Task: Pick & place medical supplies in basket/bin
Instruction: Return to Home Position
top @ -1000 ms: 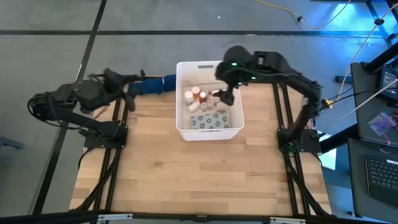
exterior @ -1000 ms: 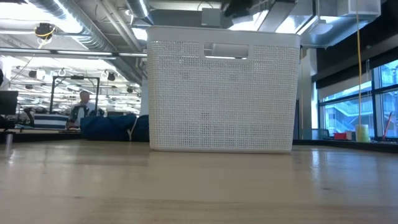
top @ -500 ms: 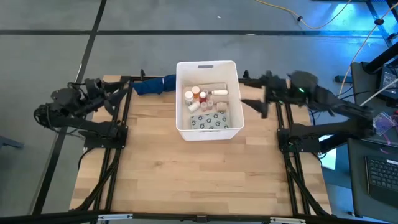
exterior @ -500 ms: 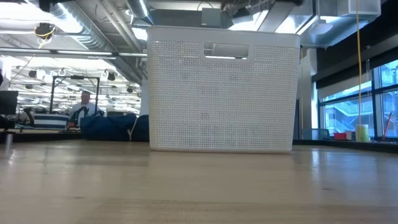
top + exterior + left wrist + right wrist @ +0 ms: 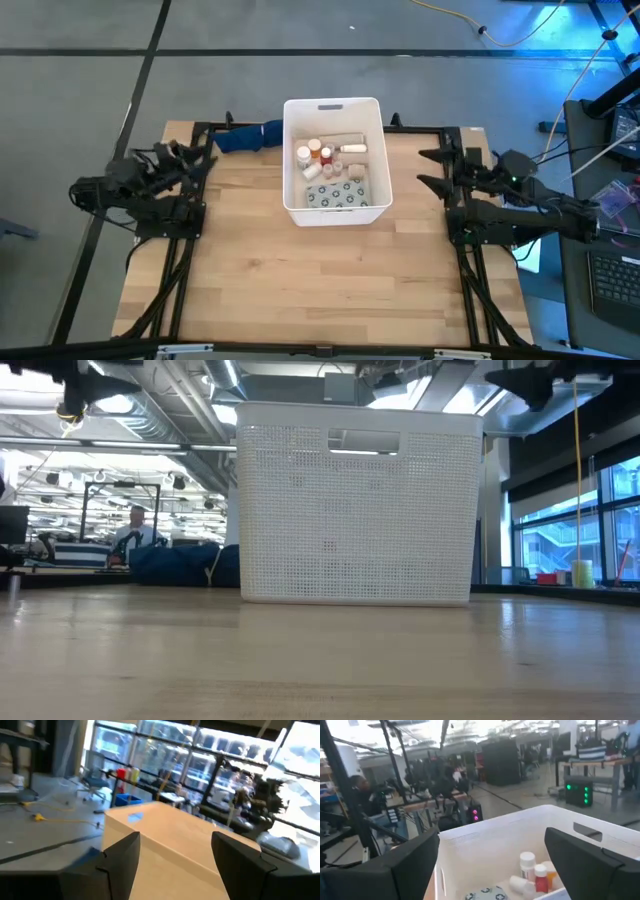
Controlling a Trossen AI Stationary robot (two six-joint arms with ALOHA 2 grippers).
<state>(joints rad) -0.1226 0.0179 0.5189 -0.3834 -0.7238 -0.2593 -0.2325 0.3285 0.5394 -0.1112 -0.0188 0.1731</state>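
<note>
1. Where a second ago the right pincer (image 5: 432,168) hung over the bin (image 5: 332,103), it has drawn back to the 2 o'clock edge of the bench (image 5: 300,280), fingers spread wide and empty.
2. The left pincer (image 5: 196,158) has folded back to the 10 o'clock edge, likewise parted and empty.
3. The bin, a white rectangular tub of finely perforated plastic with a handle slot, stands at 12 o'clock.
4. Inside it lie the medical supplies (image 5: 325,158): small capped cylinders in white, red and orange, and a flat grey packet.
5. A crumpled dark blue cloth (image 5: 245,137) lies just beside the bin, at its 10 o'clock.
</note>
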